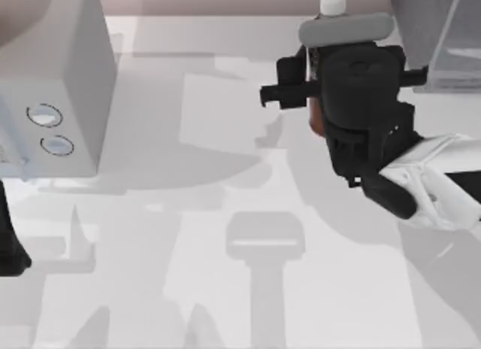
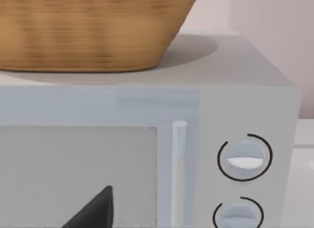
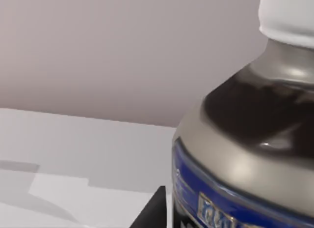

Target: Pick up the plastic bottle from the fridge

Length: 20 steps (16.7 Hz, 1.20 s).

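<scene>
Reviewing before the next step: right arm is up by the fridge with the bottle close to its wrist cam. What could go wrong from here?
1. Top view shows the fingers of the right gripper around the plastic bottle; it still may slip.
2. The fridge stands close beside the bottle; a swing toward the table's right side could clip its panel.
3. The left arm sits parked by the microwave; low risk.
</scene>
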{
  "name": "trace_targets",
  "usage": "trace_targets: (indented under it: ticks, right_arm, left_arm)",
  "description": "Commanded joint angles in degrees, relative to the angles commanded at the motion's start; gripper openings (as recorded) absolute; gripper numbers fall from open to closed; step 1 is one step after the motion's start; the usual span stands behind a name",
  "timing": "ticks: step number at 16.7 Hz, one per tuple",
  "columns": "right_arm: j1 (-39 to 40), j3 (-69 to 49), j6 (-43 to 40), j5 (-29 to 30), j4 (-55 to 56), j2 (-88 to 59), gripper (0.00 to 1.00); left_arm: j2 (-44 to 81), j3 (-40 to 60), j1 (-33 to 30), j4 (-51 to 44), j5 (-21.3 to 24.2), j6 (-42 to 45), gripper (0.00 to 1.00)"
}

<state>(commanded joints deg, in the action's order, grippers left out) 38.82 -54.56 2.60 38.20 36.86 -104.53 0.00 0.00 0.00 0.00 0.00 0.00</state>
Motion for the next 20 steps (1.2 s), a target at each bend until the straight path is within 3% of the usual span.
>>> trace_targets:
  ticks: [8,20]
  right_arm:
    - [9.26,-19.93,-2.22,11.32,14.34,-22.58,0.00]
    - [6.74,-26.43,-2.58,9.34,15.60,-30.28,0.00]
  left_arm:
    - [0.00,0.00,0.00,0.00,0.00,0.00,1.00]
    - [0.00,0.00,0.00,0.00,0.00,0.00,1.00]
